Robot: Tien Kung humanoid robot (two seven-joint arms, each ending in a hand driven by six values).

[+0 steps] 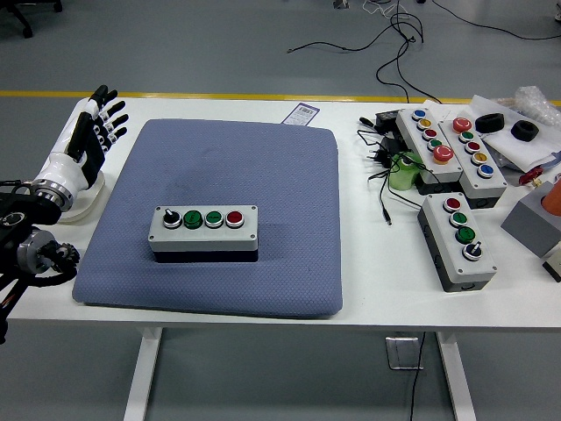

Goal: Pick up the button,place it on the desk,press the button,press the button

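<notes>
No lettering is legible on the grey rectangular button box (pixel 203 230), which lies on the blue-grey textured mat (pixel 228 167) on the white table (pixel 368 289), long axis left to right, its four controls facing up. The black-and-white left hand (pixel 92 132) is held up over the table's left edge, fingers spread, holding nothing.

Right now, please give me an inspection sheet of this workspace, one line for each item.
Surface: white table with a blue-grey textured mat on it.
Job's things: grey four-control button box on the mat, carrying one black knob, two green buttons, one red button.
Clutter: three more grey button boxes at the right; green object; two black rings.
Grippers: left hand at the table's left edge, fingers spread, holding nothing; right hand not in view.
Cables: black leads right of the mat.
Surroundings: grey floor, yellow line.
</notes>
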